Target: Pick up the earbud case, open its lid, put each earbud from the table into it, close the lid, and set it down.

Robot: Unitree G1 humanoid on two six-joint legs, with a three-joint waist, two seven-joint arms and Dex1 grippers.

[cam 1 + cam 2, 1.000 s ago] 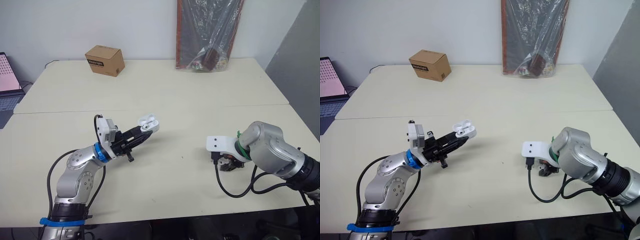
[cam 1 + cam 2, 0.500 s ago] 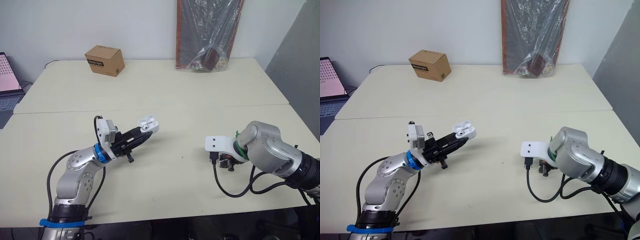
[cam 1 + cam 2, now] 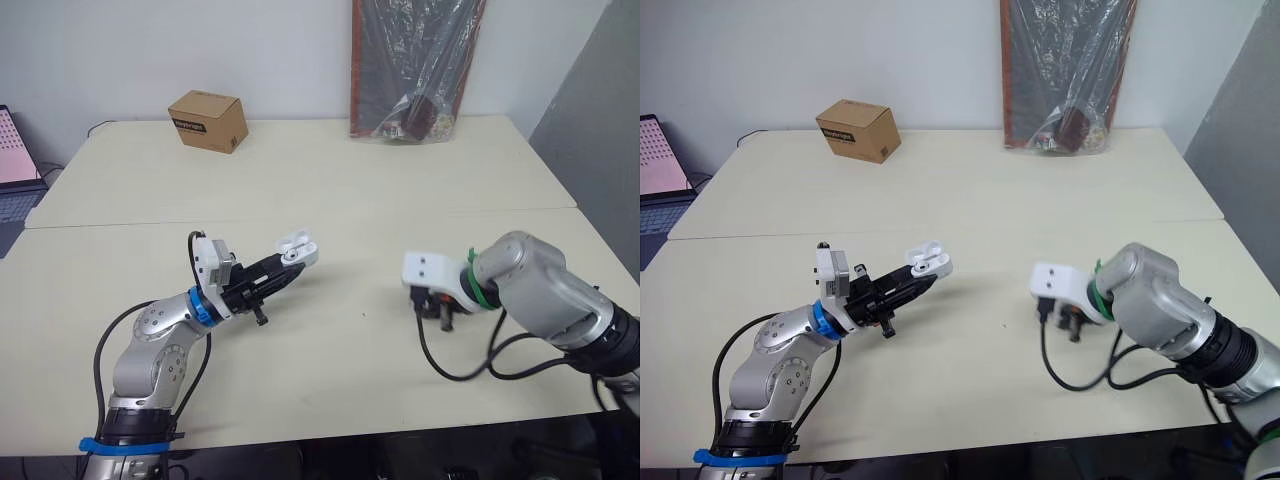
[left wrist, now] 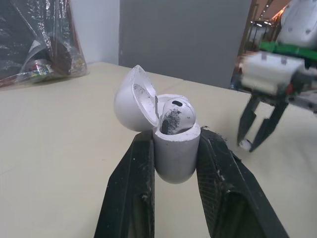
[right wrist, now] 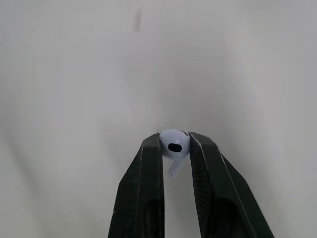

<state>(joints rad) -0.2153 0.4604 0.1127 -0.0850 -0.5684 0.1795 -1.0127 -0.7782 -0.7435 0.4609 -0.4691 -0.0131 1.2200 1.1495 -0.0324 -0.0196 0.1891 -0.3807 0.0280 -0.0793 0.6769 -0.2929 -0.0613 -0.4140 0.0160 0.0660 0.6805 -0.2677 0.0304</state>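
My left gripper (image 3: 283, 270) is shut on the white earbud case (image 4: 174, 148), held above the table left of centre. The case's lid (image 4: 131, 99) stands open and one earbud (image 4: 176, 114) sits inside. My right gripper (image 5: 174, 145) is shut on the second white earbud (image 5: 173, 144), pinched at the fingertips and held just over the bare tabletop. From the head, the right gripper (image 3: 441, 312) hangs below its white wrist block at right of centre, well apart from the earbud case (image 3: 297, 246).
A cardboard box (image 3: 209, 120) sits at the back left of the table. A dark plastic-wrapped package (image 3: 415, 65) leans on the wall at the back. A laptop (image 3: 15, 165) lies off the left edge. A table seam (image 3: 300, 218) runs across.
My right arm has lifted and moved left toward the case with the earbud in its fingers. The left arm and the case have stayed put.
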